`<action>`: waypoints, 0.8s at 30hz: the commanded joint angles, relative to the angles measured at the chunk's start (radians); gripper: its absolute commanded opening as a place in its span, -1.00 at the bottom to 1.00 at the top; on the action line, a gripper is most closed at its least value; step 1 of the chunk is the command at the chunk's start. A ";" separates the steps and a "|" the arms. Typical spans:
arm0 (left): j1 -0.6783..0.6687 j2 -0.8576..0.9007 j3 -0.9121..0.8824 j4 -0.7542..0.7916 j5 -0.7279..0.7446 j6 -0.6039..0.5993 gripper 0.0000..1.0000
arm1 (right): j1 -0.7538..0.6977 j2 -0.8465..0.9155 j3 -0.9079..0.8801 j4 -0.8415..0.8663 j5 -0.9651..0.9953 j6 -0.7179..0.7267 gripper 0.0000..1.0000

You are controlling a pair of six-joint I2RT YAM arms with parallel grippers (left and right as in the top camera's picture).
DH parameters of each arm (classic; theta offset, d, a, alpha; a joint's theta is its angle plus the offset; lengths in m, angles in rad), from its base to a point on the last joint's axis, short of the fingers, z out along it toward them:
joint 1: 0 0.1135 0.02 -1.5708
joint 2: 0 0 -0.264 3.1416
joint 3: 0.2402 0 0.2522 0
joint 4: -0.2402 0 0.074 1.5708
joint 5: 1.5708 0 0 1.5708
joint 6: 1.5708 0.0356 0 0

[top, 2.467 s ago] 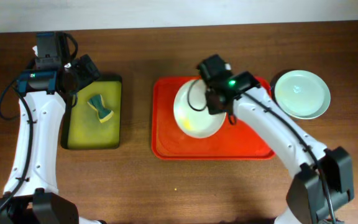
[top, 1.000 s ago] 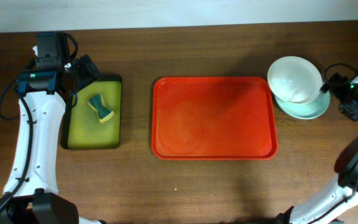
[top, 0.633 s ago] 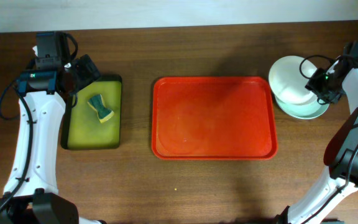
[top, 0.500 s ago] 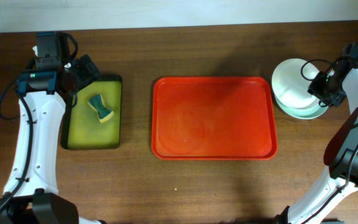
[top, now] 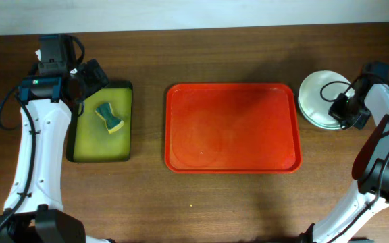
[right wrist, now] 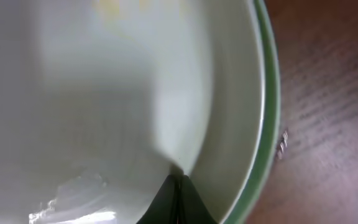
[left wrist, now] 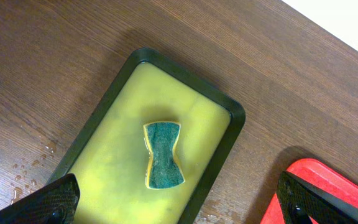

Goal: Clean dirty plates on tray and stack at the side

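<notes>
Two plates (top: 316, 98) at right end effector (top: 338, 108)

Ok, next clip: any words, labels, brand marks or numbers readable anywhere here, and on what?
None can be read. The bright red rectangular plastic tray, the stacked round plates, the black-rimmed yellowish tray, the green-and-yellow sponge and the white robot arms carry no visible print.
</notes>
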 commanded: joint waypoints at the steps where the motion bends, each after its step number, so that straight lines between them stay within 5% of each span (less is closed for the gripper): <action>1: 0.004 -0.010 0.009 0.002 0.002 0.002 0.99 | 0.001 -0.082 0.069 -0.058 0.065 -0.002 -0.92; 4: 0.004 -0.010 0.009 0.002 0.002 0.002 0.99 | 0.001 -0.164 0.115 -0.148 0.074 -0.002 -0.85; 5: 0.004 -0.010 0.009 0.002 0.002 0.002 0.99 | 0.002 -0.227 0.118 -0.172 0.072 -0.002 -0.74; 6: 0.004 -0.010 0.009 0.002 0.002 0.002 0.99 | 0.003 -0.346 0.118 -0.241 0.031 -0.002 -0.23; 9: 0.004 -0.010 0.009 0.002 0.002 0.002 0.99 | 0.023 -0.575 0.111 -0.352 -0.082 -0.002 -0.02; 10: 0.004 -0.010 0.009 0.002 0.002 0.002 0.99 | 0.056 -0.649 0.099 -0.386 -0.108 -0.001 0.97; 16: 0.004 -0.010 0.009 0.002 0.002 0.002 0.99 | 0.409 -0.752 0.062 -0.673 -0.205 -0.002 0.97; 24: 0.004 -0.010 0.009 0.002 0.002 0.002 0.99 | 0.444 -0.748 0.060 -0.778 -0.192 -0.013 0.97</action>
